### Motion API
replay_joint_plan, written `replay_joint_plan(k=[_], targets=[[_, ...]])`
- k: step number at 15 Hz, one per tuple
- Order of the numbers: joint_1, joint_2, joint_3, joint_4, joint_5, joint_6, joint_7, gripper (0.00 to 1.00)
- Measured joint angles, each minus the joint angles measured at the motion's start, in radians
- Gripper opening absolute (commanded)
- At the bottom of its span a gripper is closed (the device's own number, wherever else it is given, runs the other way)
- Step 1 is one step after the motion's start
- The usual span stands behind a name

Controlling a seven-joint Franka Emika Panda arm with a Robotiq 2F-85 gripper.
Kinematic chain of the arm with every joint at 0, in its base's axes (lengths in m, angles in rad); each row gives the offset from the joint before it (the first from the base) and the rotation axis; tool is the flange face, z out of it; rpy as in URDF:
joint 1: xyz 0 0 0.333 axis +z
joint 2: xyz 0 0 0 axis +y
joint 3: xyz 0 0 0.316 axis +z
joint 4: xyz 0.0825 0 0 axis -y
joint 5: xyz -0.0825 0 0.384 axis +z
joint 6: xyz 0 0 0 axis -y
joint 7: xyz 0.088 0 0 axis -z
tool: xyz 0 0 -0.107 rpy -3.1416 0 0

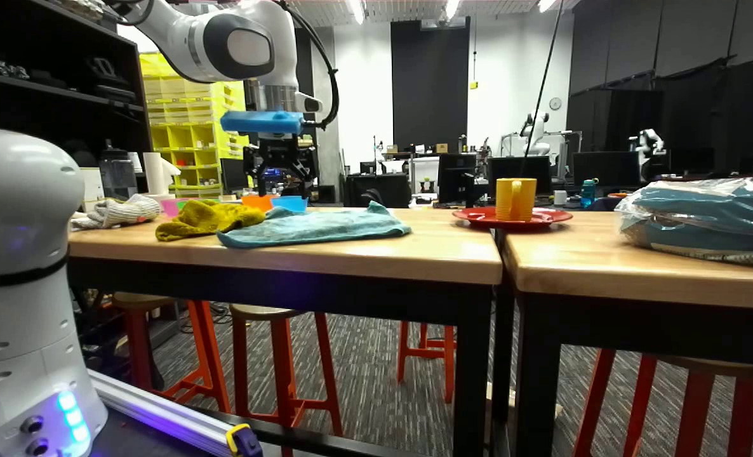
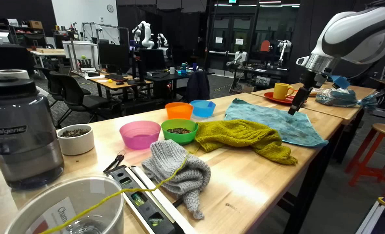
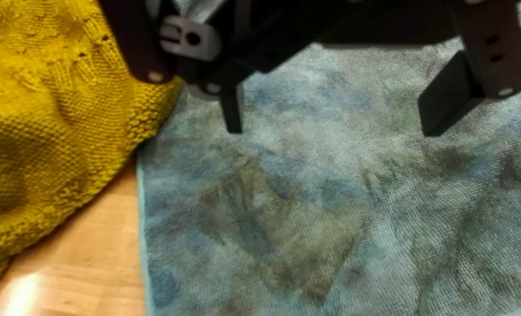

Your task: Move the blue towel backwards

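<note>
The blue towel (image 1: 319, 227) lies spread on the wooden table in both exterior views (image 2: 267, 118). It has faint darker patches and a light blue hem. In the wrist view the towel (image 3: 313, 210) fills most of the picture. My gripper (image 3: 332, 133) comes in from the top of the wrist view, its fingers wide apart with only towel showing beyond the gap. In an exterior view the gripper (image 1: 284, 189) hangs above the towel, pointing down, apart from it. It also shows over the towel from the other side (image 2: 292, 112); the exact height is hard to tell.
A mustard knitted cloth (image 2: 241, 135) lies against the towel's side. Green (image 2: 179, 135), pink (image 2: 140, 135), orange (image 2: 179, 111) and blue bowls (image 2: 203, 109) stand nearby. A red plate (image 1: 478, 217) with a yellow mug (image 1: 515, 200) stands past the towel. A grey cloth (image 2: 182, 169) lies farther off.
</note>
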Motion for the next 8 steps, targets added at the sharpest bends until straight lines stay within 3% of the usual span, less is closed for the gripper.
replay_joint_plan(k=[8], targets=[[0.032, 0.141, 0.011, 0.171, 0.097, 0.008, -0.041, 1.00]])
